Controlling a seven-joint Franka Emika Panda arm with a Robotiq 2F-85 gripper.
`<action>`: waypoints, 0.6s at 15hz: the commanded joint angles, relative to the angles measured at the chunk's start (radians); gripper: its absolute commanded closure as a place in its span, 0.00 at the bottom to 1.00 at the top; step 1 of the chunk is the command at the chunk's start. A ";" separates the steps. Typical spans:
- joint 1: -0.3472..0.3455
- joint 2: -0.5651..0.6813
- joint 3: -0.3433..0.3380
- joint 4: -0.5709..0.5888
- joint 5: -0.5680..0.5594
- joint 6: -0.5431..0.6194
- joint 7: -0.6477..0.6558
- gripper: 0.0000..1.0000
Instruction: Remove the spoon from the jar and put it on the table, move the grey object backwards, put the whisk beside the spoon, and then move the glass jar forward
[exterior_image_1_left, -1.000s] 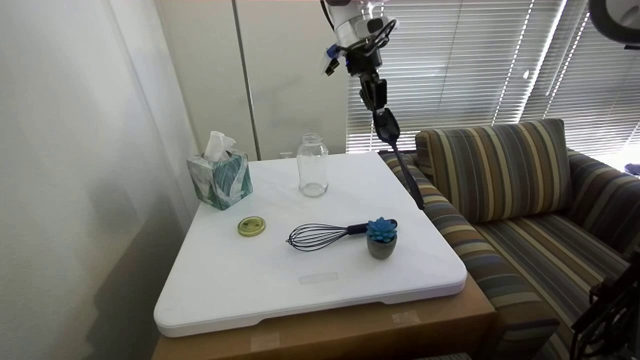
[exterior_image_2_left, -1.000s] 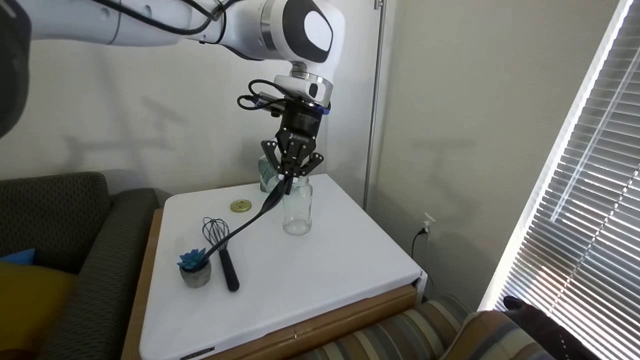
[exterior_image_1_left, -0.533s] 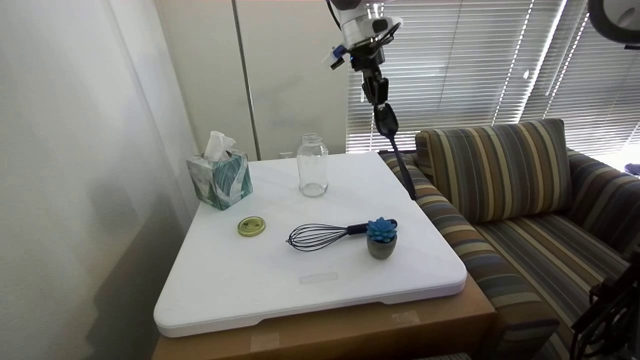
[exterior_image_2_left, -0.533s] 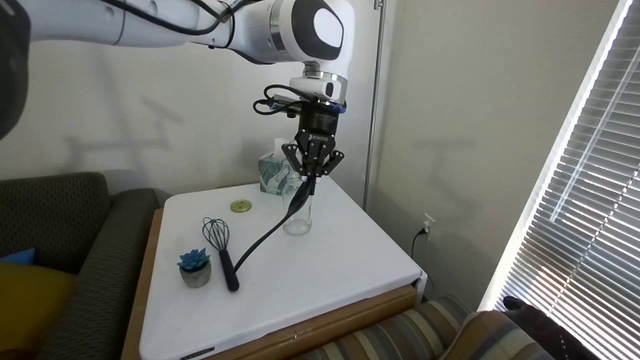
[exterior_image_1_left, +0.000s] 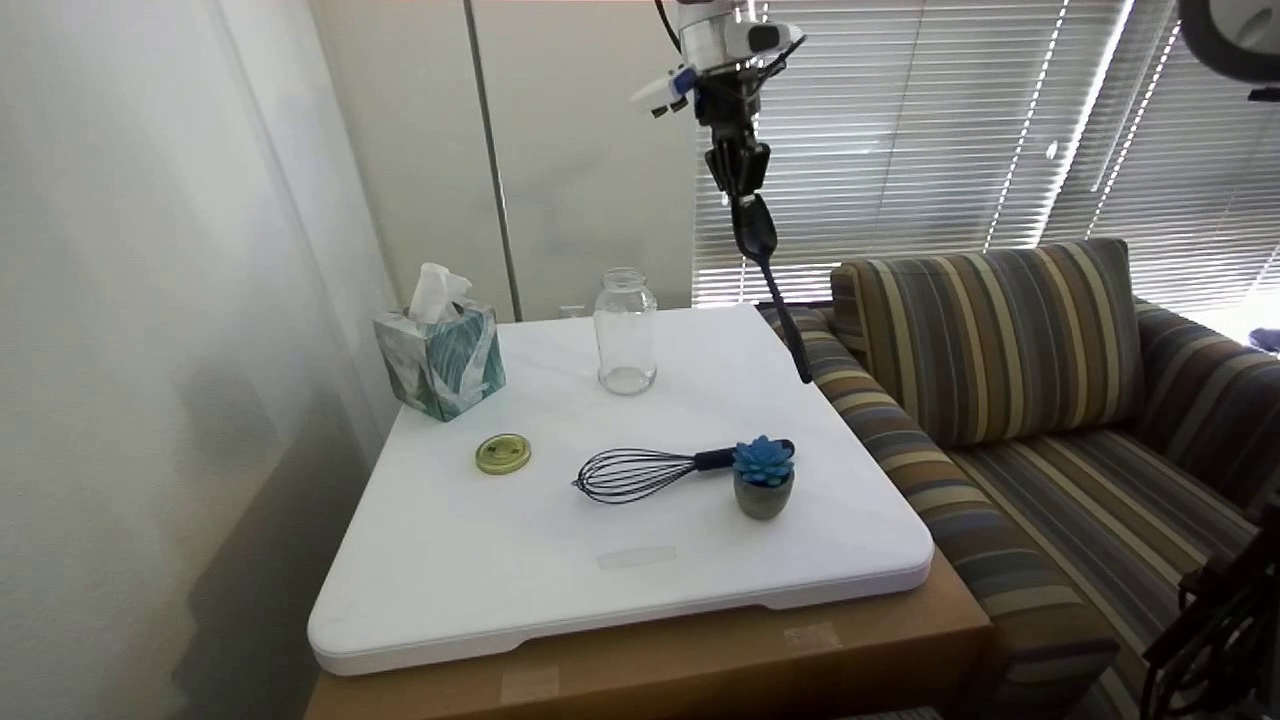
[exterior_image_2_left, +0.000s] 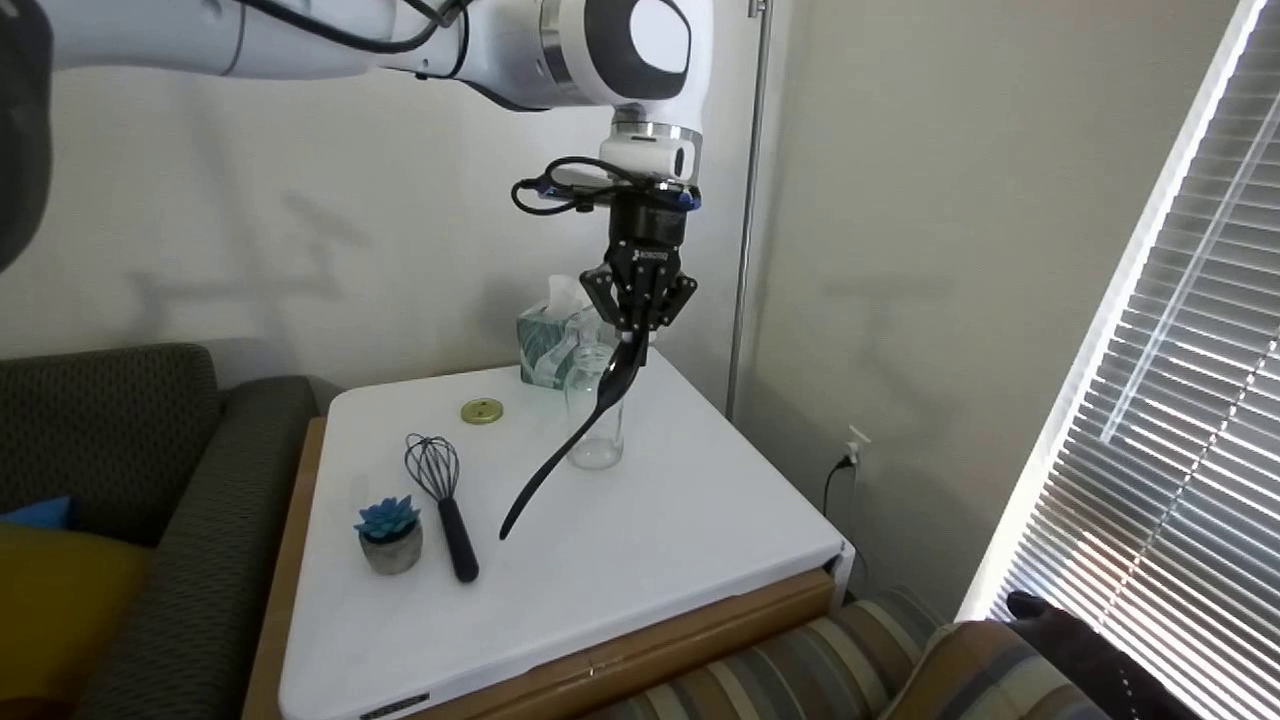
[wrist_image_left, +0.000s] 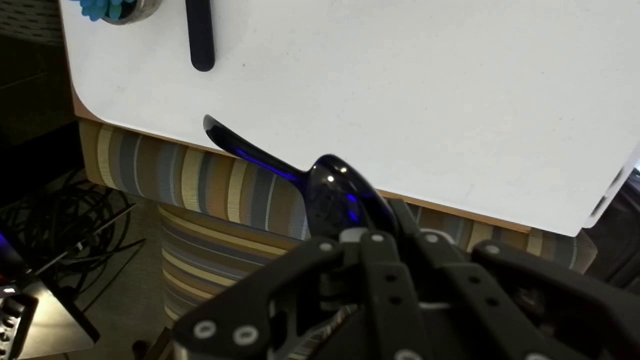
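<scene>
Up over the white table (wrist_image_left: 450, 100), the spoon (wrist_image_left: 330, 195) is out but not yet down

In the foreground, I judge the first step half done: the spoon is up in the air and has yet to reach the table. The next move, I think, calls for drifting inward from the striped couch (exterior_image_1_left: 1030, 480), coming down until the handle end meets the table, then turning my wrist so the spoon lies flat before I let go.

My gripper (exterior_image_2_left: 638, 338) has its jaws closed on the spoon, pinching it by the tip of its oval head. From there the spoon slants down and away, handle end lowest, and I see it touch nothing else.

Beyond that handle end lies the whisk (exterior_image_2_left: 450, 508), flat on the table, and just beside it, with a gap between, stands the grey pot (exterior_image_2_left: 392, 552) with blue leaves; I take both to belong to later steps. Farther off, the jar (exterior_image_1_left: 626, 335) stands upright with no spoon in it; I would leave its push forward for last. Past the jar I make out the tissue box (exterior_image_1_left: 445, 365).
</scene>
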 joint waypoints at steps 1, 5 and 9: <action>0.000 0.000 0.000 0.000 0.000 0.000 -0.001 0.98; -0.012 0.018 -0.008 -0.031 0.004 0.005 0.084 0.98; -0.022 0.044 -0.013 -0.061 0.004 0.007 0.141 0.98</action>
